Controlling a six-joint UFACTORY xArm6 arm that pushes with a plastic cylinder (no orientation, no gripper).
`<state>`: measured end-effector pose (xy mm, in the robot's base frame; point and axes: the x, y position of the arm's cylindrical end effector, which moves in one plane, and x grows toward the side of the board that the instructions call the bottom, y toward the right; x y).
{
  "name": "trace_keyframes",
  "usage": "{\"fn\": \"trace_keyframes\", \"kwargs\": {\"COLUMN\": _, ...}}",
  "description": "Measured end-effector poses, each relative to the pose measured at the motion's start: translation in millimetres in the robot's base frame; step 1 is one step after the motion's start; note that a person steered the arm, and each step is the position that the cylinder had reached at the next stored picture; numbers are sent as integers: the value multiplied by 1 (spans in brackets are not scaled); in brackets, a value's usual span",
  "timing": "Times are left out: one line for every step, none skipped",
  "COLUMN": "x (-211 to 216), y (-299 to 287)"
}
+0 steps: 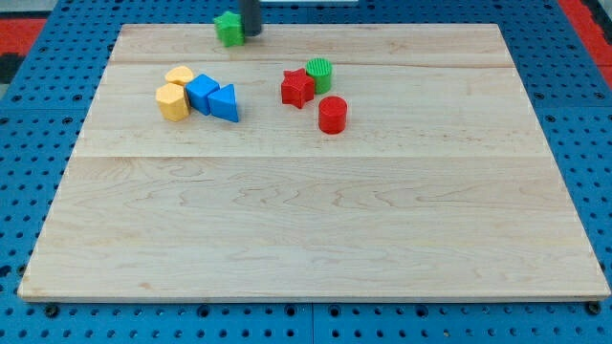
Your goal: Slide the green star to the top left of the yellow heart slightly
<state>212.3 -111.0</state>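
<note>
The green star (229,28) lies at the board's top edge, left of centre. My tip (251,34) stands right against the star's right side. The yellow heart (179,75) lies lower and to the left, in a cluster with a yellow hexagon block (173,101), a blue cube (202,93) and a blue triangle (226,103). The star is up and to the right of the heart, well apart from it.
A red star (297,88), a green cylinder (320,74) and a red cylinder (332,115) sit right of centre in the upper half. The wooden board (306,239) lies on a blue pegboard surface (574,96).
</note>
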Motion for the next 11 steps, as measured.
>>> {"fn": "trace_keyframes", "kwargs": {"x": 17, "y": -27}}
{"fn": "trace_keyframes", "kwargs": {"x": 10, "y": -11}}
{"fn": "trace_keyframes", "kwargs": {"x": -6, "y": 3}}
{"fn": "trace_keyframes", "kwargs": {"x": -20, "y": 20}}
{"fn": "trace_keyframes", "kwargs": {"x": -20, "y": -18}}
{"fn": "trace_keyframes", "kwargs": {"x": -11, "y": -45}}
{"fn": "trace_keyframes", "kwargs": {"x": 20, "y": -56}}
{"fn": "trace_keyframes", "kwargs": {"x": 27, "y": -12}}
{"fn": "trace_keyframes", "kwargs": {"x": 31, "y": 101}}
{"fn": "trace_keyframes", "kwargs": {"x": 88, "y": 136}}
{"fn": "trace_keyframes", "kwargs": {"x": 106, "y": 131}}
